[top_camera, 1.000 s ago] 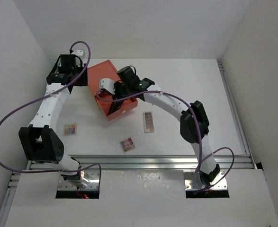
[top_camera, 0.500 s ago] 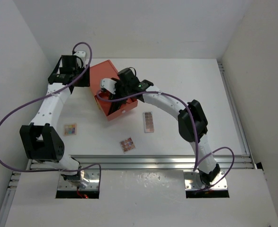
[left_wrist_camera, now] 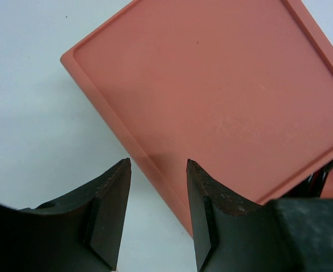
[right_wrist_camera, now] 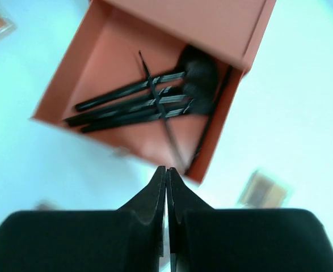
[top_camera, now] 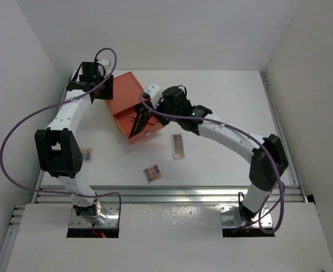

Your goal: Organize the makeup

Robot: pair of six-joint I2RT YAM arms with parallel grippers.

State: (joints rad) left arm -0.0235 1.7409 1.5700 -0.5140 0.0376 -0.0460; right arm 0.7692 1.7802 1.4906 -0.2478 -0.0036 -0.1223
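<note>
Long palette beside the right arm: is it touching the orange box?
Apart. The top view shows a strip of white table between the long palette and the orange box.

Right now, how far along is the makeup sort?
Done: brushes and thin sticks lie in the orange box's open drawer. In hand: nothing; the right gripper is shut and empty above the drawer, and the left gripper is open at the box's edge. Left: four palettes on the table.
</note>
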